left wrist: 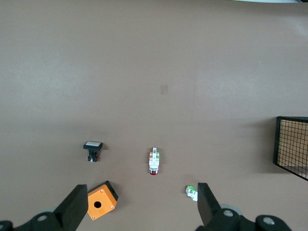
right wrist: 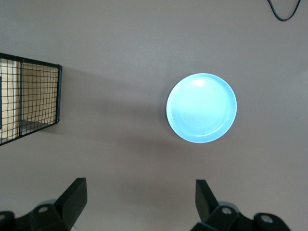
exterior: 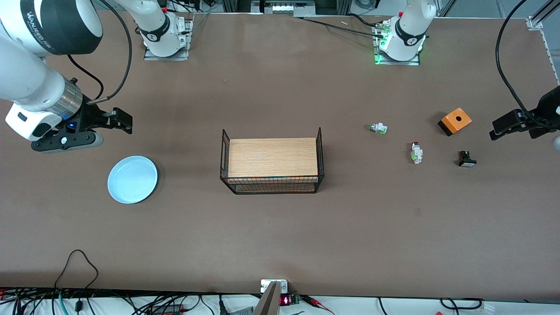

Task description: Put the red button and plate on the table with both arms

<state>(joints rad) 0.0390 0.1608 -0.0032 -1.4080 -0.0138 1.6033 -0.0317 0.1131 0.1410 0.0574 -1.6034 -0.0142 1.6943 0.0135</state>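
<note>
The red button [exterior: 416, 152] lies on its side on the brown table [exterior: 280, 236] toward the left arm's end; it also shows in the left wrist view [left wrist: 153, 161]. The pale blue plate [exterior: 132, 179] lies flat on the table toward the right arm's end, and shows in the right wrist view [right wrist: 201, 108]. My left gripper [exterior: 503, 126] hangs open and empty in the air near the orange box, its fingertips [left wrist: 77, 204] wide apart. My right gripper [exterior: 121, 121] is open and empty above bare table beside the plate, also seen in its wrist view [right wrist: 139, 199].
A wood-topped black wire rack [exterior: 272, 162] stands mid-table. Near the red button lie a white-and-green-tipped switch part [exterior: 378, 128], a black part with a white face [exterior: 467, 159] and an orange box with a hole [exterior: 455, 121]. Cables run along the table's front edge.
</note>
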